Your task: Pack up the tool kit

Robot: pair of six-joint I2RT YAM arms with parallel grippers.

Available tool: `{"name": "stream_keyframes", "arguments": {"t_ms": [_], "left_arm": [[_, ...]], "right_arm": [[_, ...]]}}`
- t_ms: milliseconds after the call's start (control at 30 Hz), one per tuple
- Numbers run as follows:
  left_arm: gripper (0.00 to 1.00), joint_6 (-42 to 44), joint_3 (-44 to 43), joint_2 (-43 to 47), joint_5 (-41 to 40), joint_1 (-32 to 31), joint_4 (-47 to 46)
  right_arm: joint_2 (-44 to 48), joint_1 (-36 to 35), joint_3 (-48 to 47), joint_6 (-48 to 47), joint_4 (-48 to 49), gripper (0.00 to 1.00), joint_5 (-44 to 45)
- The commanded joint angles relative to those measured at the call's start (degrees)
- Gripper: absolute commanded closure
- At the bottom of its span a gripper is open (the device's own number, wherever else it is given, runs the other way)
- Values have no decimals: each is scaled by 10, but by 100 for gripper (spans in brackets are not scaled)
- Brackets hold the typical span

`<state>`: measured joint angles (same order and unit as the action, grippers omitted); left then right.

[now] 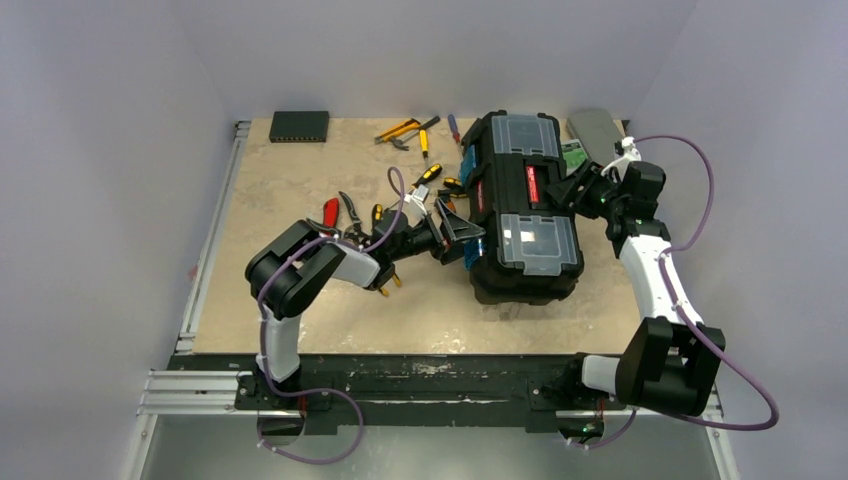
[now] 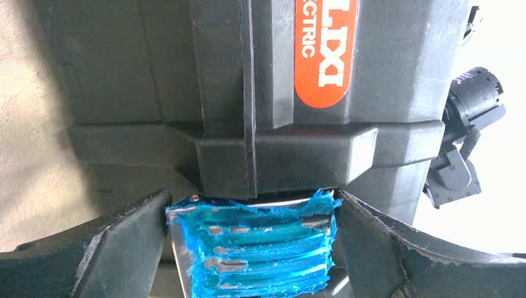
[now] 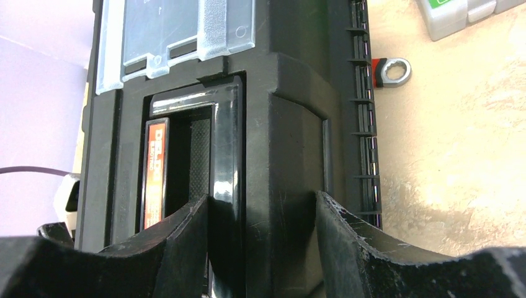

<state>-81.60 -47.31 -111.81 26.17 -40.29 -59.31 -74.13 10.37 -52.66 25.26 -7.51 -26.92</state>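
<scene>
Top external is showing both arms reaching out from the near edge of the desk (image 1: 300,310), the left one bending low to the right and the right one coming in from the right side. The left pincer (image 1: 462,232) is standing well open against the left wall of the toolbox (image 1: 520,205). In the left wrist view its fingers (image 2: 118,248) are flanking a blue latch (image 2: 251,248), which is filling the gap between them, though I cannot tell whether they are squeezing it. The toolbox is lying lid-up and shut, a little right of the desk's middle, its length running near to far. The right pincer (image 1: 572,190) is sitting about half open on the lid. In the right wrist view one finger (image 3: 173,242) is reaching into the recess of the red-labelled handle (image 3: 223,180) and the other is bearing on the outer side of the lid's ridge, so the jaws are clamping the toolbox there. Clear-lidded compartments (image 1: 538,240) are lying on either side of the handle. Left of the toolbox, red-handled pliers (image 1: 331,212) are lying beside the left arm. A wrench (image 3: 391,69) is lying just beside the toolbox's right wall. Farther back, yellow-black screwdrivers (image 1: 405,130) are lying loose, a grey case (image 1: 590,130) is sitting at the far right and a flat black box (image 1: 298,125) at the far left
</scene>
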Motion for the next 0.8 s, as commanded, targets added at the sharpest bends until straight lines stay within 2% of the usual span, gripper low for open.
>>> {"name": "stream_keyframes", "arguments": {"t_ms": [0,100,433,633,767], "left_arm": [[0,-37,-35,-29,18,-19,-64],[2,-56,-43,-46,22,-19,-91],[0,-57,-44,-45,26,-22,-90],[12,-79,-40,-37,36,-23,-114],[3,-72,-26,-5,41,-25,-104]], "right_arm": [[-60,-1,39,16,-79,100,44],[-60,-2,40,16,-80,100,48],[-63,-1,48,19,-72,100,49],[-58,-1,47,19,-77,100,50],[-56,-2,47,19,-78,100,50]]}}
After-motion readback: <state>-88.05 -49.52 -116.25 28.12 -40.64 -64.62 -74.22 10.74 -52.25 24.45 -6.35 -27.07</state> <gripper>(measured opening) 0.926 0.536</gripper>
